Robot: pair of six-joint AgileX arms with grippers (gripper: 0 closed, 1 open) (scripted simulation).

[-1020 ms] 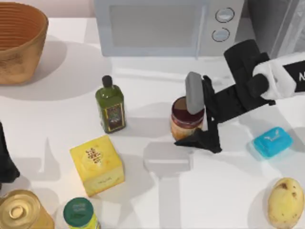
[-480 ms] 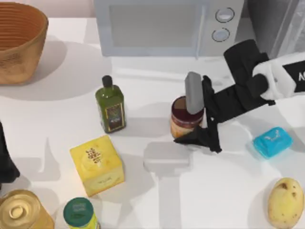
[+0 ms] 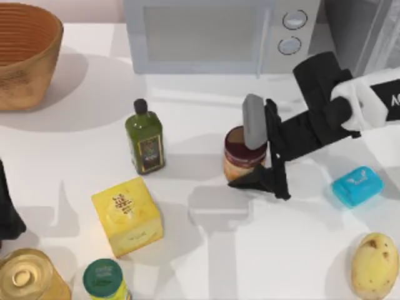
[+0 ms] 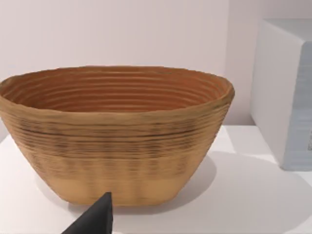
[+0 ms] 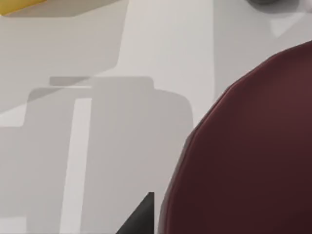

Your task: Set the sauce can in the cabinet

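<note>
The sauce can (image 3: 237, 161), with a maroon top and an orange label, stands upright in the middle of the table, in front of the microwave. My right gripper (image 3: 251, 155) reaches in from the right and is shut on it, a grey finger (image 3: 253, 122) on its far side and a dark finger (image 3: 257, 180) on its near side. In the right wrist view the can's maroon top (image 5: 243, 156) looms close. The cabinet (image 3: 353, 25), dark grey with a pale frame, stands at the back right corner. My left arm (image 3: 6, 215) is parked at the left edge.
A microwave (image 3: 206, 31) stands at the back, a wicker basket (image 3: 25, 56) at the back left. An olive-oil bottle (image 3: 145, 140), a yellow box (image 3: 128, 215), a gold tin (image 3: 28, 278) and a green-topped can (image 3: 105, 281) lie left. A blue soap (image 3: 356, 185) and a potato (image 3: 374, 264) lie right.
The right gripper's near finger has stayed against the sauce can. The can and the left arm have stayed where they were.
</note>
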